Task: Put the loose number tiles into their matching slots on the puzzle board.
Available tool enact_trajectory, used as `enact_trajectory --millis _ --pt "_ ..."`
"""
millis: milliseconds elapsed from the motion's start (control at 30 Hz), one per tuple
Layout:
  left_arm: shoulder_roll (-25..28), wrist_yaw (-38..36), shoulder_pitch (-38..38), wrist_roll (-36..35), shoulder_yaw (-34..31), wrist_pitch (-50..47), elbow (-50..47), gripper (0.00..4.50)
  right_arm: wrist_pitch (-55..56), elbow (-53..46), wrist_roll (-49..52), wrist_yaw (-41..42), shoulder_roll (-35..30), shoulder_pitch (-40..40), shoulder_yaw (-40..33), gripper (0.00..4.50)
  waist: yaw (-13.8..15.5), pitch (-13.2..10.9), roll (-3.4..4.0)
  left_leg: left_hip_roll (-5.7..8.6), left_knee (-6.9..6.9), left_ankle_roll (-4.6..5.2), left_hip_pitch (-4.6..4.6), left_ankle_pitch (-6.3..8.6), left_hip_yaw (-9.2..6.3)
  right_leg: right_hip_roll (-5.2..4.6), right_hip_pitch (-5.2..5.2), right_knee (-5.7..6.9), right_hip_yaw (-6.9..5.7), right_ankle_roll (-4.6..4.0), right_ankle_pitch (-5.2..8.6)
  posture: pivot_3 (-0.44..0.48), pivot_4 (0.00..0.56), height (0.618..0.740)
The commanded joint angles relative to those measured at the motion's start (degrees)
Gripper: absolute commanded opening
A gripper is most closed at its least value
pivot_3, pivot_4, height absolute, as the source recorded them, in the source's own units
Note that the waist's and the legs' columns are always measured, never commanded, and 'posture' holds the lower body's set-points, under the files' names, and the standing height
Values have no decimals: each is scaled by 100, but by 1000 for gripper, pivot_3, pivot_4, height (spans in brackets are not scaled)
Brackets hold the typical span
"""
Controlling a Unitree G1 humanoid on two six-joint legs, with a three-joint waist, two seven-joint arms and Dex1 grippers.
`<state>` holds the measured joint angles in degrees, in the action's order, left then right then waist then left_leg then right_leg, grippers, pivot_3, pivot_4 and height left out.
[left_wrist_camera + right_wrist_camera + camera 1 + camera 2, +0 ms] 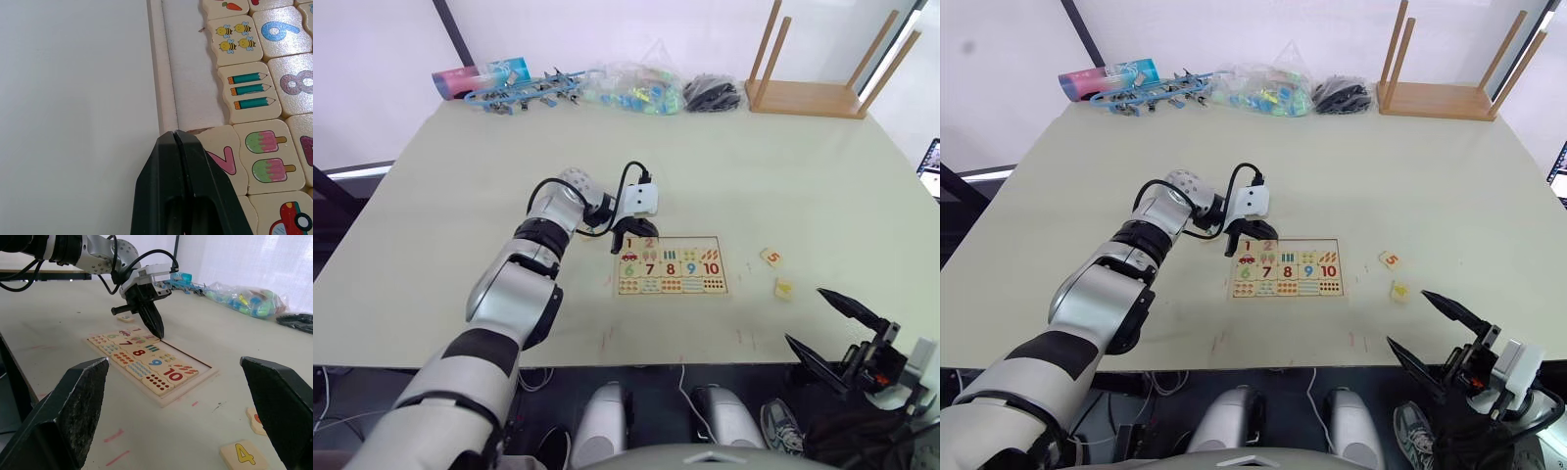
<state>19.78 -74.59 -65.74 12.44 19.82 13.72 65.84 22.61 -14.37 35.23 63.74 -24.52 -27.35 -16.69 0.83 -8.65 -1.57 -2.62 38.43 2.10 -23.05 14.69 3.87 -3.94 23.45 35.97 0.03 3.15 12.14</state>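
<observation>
The flat rectangular light-wood puzzle board lay on the pale tabletop. The left gripper stood over the board's top row, its 2 black fingers pressed together with nothing between them, the tip resting at the pale-wood tile printed with a red 2, close to the raised edge strip. The rest of the top row, past the 2, lay bare. To the right of the board, well apart from it, lay the small square tile printed with an orange 5 and, nearer the robot, the tile printed with a yellow 4. The right gripper hung low on the near side of those 2 tiles, jaws spread wide and empty.

Risk 1: a closed tip pushing on the 2 could tilt it or slide the whole board, since nothing pinned the board down. Risk 2: a shifted board would spoil any aim at the bare slots. Risk 3: thin flat tiles like the 4 and 5 could skid away from closing fingers.
</observation>
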Motion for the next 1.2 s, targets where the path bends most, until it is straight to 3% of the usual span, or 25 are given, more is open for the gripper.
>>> enact_trajectory --millis 33,333,500,833,1033,1200 --pt "18 89 -119 -79 -176 -118 -92 38 -15 -174 62 -19 -90 -27 -73 4500 0 0 0 0 0 0 0 0 0 0 0 0 0 0 0 0 150 740" --pt "146 -167 -127 -972 -1079 -597 -488 38 -35 125 100 66 -201 -10 -160 4500 0 0 0 0 0 0 -1 0 -1 0 0 0 -1 0 0 0 150 740" --pt "486 -493 350 -1683 -1620 -1246 -1481 38 -102 436 -51 -87 -265 116 -232 4500 -30 1 2 -1 0 0 1 0 1 0 -1 1 0 0 0 0 150 740" --pt "1219 194 2489 -2827 -2441 -2845 -4968 38 -333 1033 -123 -192 -576 401 -471 4500 7 2 4 -5 2 0 12 0 9 -1 -2 13 11 0 -1 0 150 740" --pt "1750 521 3946 -3073 -2942 -2741 -6158 38 -548 1101 -30 -236 -678 418 -659 4500 -28 8 15 -6 -2 0 31 -1 10 -2 -5 20 25 -2 0 0 150 740" --pt "1826 1137 5016 -3457 -3516 -3115 -6964 38 -663 1034 33 -292 -682 345 -826 4500 -11 8 13 -9 2 0 32 -1 15 -4 -4 22 27 0 0 0 150 740"
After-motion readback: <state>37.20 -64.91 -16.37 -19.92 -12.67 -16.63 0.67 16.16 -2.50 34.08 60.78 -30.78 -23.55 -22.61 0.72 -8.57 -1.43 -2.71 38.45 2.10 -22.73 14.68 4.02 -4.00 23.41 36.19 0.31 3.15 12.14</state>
